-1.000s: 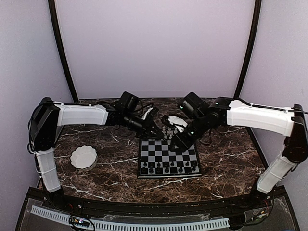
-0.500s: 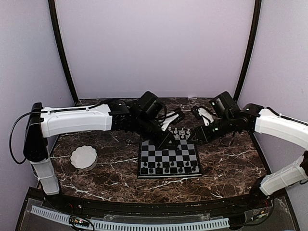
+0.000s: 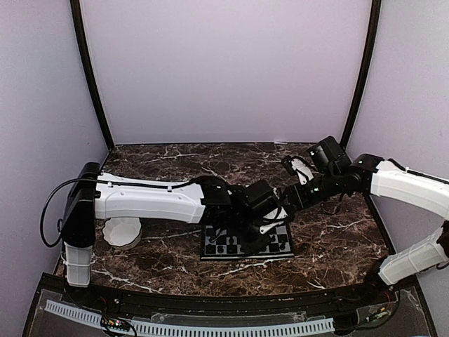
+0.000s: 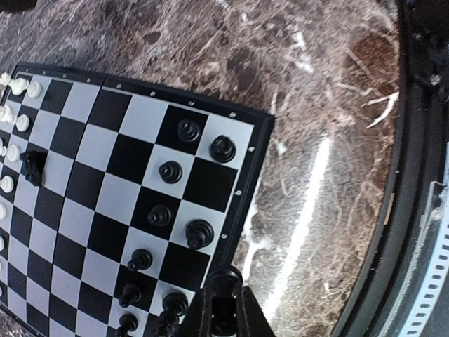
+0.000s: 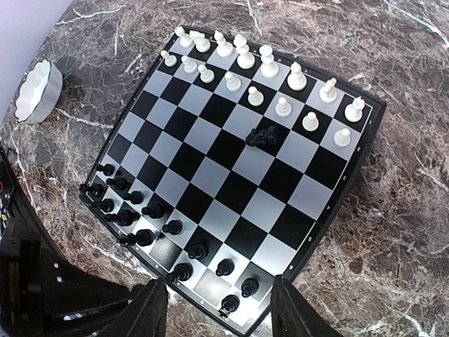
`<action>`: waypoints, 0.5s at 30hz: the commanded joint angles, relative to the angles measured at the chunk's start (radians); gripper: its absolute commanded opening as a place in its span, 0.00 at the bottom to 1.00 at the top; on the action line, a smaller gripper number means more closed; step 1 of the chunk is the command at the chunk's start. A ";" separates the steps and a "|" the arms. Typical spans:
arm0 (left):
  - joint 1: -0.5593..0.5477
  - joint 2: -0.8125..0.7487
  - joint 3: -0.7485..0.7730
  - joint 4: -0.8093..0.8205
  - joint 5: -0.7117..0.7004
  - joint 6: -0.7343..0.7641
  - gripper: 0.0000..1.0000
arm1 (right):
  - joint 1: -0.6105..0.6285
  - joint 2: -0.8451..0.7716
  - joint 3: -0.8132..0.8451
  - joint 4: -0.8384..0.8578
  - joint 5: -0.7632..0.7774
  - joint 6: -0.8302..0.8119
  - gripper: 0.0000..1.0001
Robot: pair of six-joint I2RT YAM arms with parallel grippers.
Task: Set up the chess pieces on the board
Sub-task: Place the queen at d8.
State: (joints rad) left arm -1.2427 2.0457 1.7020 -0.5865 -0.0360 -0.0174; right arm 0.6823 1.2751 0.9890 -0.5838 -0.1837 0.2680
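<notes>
The board [image 5: 231,165] lies whole in the right wrist view, with white chess pieces [image 5: 270,70] in two rows along its far edge and black chess pieces [image 5: 133,214] along the near edge. One black piece [image 5: 264,137] lies on its side near the white rows. My left gripper [image 4: 226,298] is shut on a black chess piece [image 4: 226,286] and hovers over the board's [image 4: 133,154] near border beside the black row. My right gripper [image 5: 221,312] stands open high above the board's near corner, with nothing between its fingers. From above, the left arm covers most of the board [image 3: 231,257].
A white scalloped bowl [image 3: 121,232] sits left of the board, partly behind the left arm, and also shows as the bowl [image 5: 35,88] in the right wrist view. Dark veined marble tabletop [image 4: 323,105] surrounds the board. The table's front rail [image 4: 421,210] runs close by.
The left arm has swung from the board's far side across to its near right part, carrying a black piece. The right gripper drew back to the right of the board and opened wider.
</notes>
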 commanded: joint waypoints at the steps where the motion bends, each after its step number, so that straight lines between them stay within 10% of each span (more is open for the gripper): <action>1: 0.008 0.029 0.073 -0.086 -0.103 -0.031 0.02 | -0.008 -0.018 -0.013 0.034 0.002 -0.014 0.52; 15: 0.024 0.041 0.076 -0.134 -0.091 -0.127 0.00 | -0.012 -0.010 -0.014 0.036 0.006 -0.015 0.52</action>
State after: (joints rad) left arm -1.2297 2.0975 1.7725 -0.6926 -0.1459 -0.1184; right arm 0.6739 1.2751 0.9791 -0.5743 -0.1795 0.2588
